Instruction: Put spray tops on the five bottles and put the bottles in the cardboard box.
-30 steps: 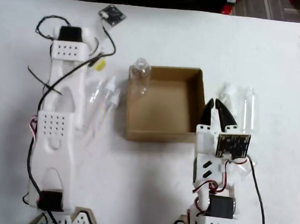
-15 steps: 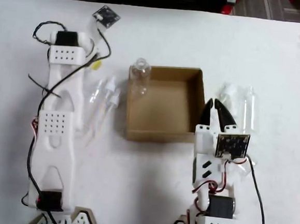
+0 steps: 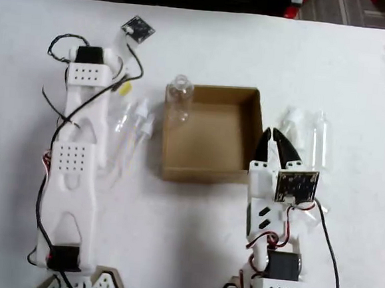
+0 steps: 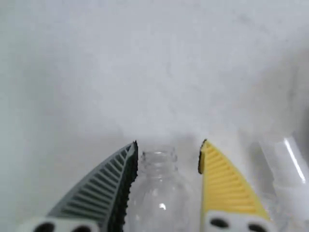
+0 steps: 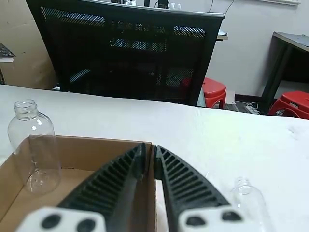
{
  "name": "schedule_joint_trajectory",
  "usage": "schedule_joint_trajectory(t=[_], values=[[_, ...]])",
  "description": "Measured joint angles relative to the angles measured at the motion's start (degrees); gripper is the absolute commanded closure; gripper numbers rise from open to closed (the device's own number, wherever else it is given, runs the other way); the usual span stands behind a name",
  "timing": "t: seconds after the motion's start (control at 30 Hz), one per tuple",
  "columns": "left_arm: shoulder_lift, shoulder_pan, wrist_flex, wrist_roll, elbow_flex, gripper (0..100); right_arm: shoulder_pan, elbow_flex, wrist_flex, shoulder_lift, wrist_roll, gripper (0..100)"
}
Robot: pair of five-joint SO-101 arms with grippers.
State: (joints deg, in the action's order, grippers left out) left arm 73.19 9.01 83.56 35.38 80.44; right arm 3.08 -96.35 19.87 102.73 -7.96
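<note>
My left gripper (image 4: 170,142), one finger grey and one yellow, is open around a clear, topless bottle (image 4: 155,193), with its neck pointing away over the white table. In the high view that arm lies stretched along the table's left side. The cardboard box (image 3: 207,175) sits mid-table, and a second clear topless bottle (image 3: 179,97) (image 5: 36,145) stands upright in its far left corner. My right gripper (image 3: 272,131) (image 5: 149,146), black-fingered, is shut on nothing at the box's right wall. Spray tops (image 3: 135,121) lie between the left arm and the box.
Two more clear bottles (image 3: 321,137) (image 3: 291,122) lie on the table right of the box, one close beside my right gripper (image 5: 248,198). Black cables trail around the left arm. A black mesh chair stands beyond the far table edge (image 5: 145,43).
The left arm's wrist end shifted slightly, first left and then back, and its camera board moved a little left and nearer. The right gripper moved a touch left, toward the box.
</note>
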Motion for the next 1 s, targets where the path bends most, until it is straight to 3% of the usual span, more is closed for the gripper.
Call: schedule_joint_trajectory(t=[0.17,0.37,0.7,1.0], values=[[0.09,0.00,0.00,0.00,0.00,81,0.00,0.00,0.00,0.00,0.00,98.1],[0.09,0.00,0.00,0.00,0.00,94,0.00,0.00,0.00,0.00,0.00,98.1],[0.09,0.00,0.62,-0.09,0.00,95,0.00,0.00,0.00,0.00,0.00,98.1],[-1.49,-2.29,17.05,-0.70,11.43,95,0.00,0.00,0.00,0.00,-0.79,98.1]])
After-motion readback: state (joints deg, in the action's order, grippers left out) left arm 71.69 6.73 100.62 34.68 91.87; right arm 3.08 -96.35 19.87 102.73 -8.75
